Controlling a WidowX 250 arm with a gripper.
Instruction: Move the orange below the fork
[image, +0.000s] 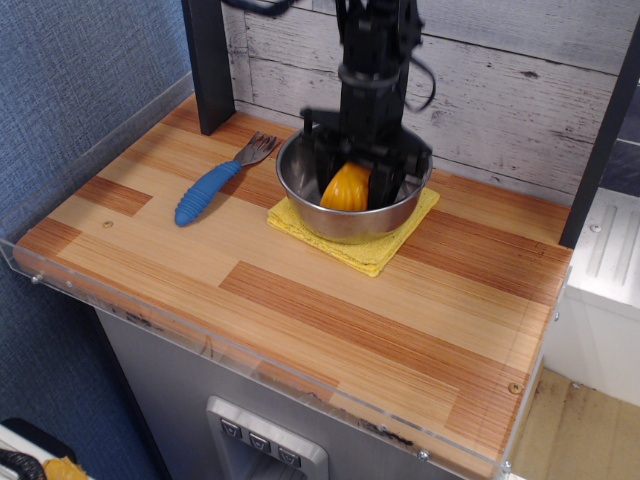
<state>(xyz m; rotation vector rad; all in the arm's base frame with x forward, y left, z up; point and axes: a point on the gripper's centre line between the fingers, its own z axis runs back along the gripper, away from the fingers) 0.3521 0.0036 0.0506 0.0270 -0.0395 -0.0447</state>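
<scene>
Upper middle of the frame: the black gripper (349, 188) reaches straight down into a steel bowl (352, 218), its arm rising out of the top edge.
Gripper state: its two fingers (325, 180) stand on either side of the orange (347, 187), closed against it; the picture is a little blurred here, so the exact contact is hard to judge.
Orange: inside the bowl, between the fingers, its lobed yellow-orange rind facing the camera; whether it rests on the bowl's bottom or is lifted off it I cannot tell.
Bowl: round, shiny metal, sitting on a folded yellow cloth (368, 249) whose corners show at the bowl's lower left and right.
Fork (222, 180): left of the bowl, lying flat on the wooden tabletop (330, 310); ribbed blue handle pointing to the lower left, silver tines pointing to the upper right, close to the bowl's rim but apart from it.
Tabletop: striped light and reddish wood, edged by a clear plastic rim (170, 325) along the front.
Background: a dark post (208, 62) at the upper left, white-washed planks (520, 80) behind, blue wall (70, 80) on the left side.
</scene>
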